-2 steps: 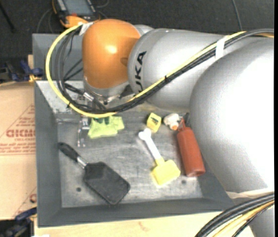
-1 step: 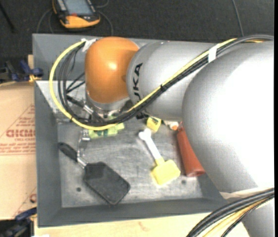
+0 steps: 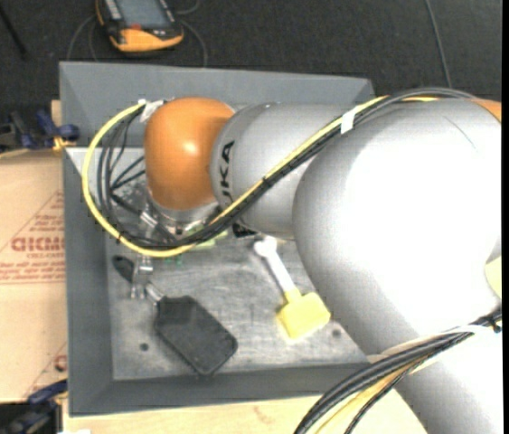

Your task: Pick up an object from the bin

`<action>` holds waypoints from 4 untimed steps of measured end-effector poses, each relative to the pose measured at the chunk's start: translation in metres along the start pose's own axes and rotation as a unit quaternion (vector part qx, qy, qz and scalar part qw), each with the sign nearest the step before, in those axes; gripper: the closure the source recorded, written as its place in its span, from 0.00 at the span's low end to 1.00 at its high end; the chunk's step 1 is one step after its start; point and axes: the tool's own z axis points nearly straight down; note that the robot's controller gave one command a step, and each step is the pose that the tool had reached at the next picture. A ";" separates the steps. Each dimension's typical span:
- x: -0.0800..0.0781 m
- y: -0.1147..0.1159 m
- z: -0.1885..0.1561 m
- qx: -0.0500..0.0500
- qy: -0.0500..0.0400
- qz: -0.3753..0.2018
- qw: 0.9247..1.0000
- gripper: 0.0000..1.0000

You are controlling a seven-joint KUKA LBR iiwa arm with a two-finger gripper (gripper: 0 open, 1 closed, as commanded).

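My gripper [image 3: 138, 278] hangs low over the left part of the bin floor, below the orange wrist cover, and is largely hidden by cables. Just below and to its right lies a flat black pad-like thing [image 3: 195, 334] with rounded corners, set at a slant; the gripper's tip is close to its upper left corner, and I cannot tell whether they touch. Farther right lies a scrubber with a white handle and a yellow sponge head [image 3: 303, 316].
The big grey arm covers the right and back of the bin and hides whatever lies beneath it. Yellow and black cables loop around the wrist on the left. The bin's walls rise close to the left of the gripper and in front of it.
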 end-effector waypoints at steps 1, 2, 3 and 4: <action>0.022 -0.003 0.011 0.001 0.000 -0.048 0.999 1.00; 0.021 -0.004 0.011 0.001 0.000 -0.047 0.999 1.00; 0.025 -0.015 -0.043 0.001 0.002 -0.046 0.999 1.00; 0.025 -0.015 -0.043 0.001 0.003 -0.045 0.999 1.00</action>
